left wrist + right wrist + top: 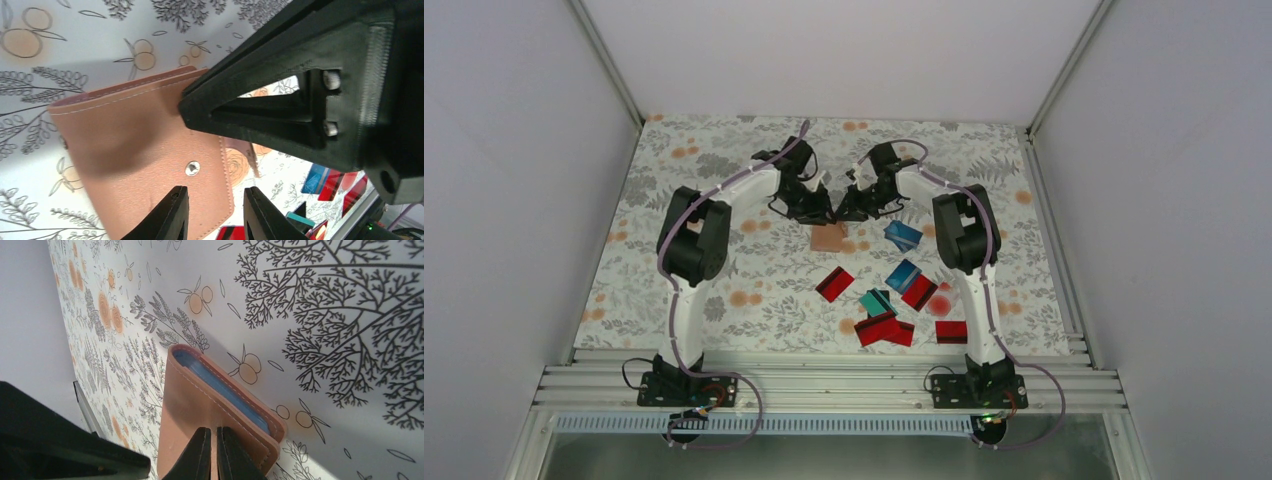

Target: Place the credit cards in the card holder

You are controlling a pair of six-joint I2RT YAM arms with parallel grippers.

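The tan card holder [828, 238] lies at the table's far middle, both grippers meeting over it. In the right wrist view a blue credit card [226, 396] sits inside the card holder [187, 405], showing along its mouth. My right gripper [214, 456] is shut, pinching the holder's upper leather wall. In the left wrist view my left gripper [214, 212] stands open above the card holder [135, 145], near its snap dot [192, 168], one finger over the leather and one past its edge, nothing between them. Loose credit cards, blue [903, 235], red [834, 284] and teal [876, 300], lie nearer the arms.
More cards lie toward the right arm's base: a blue one [903, 275], a red one [919, 292], a red pile [884, 330] and a single red one [951, 331]. The right gripper's black body [300, 100] hangs close over the holder. White walls enclose the floral table [724, 300].
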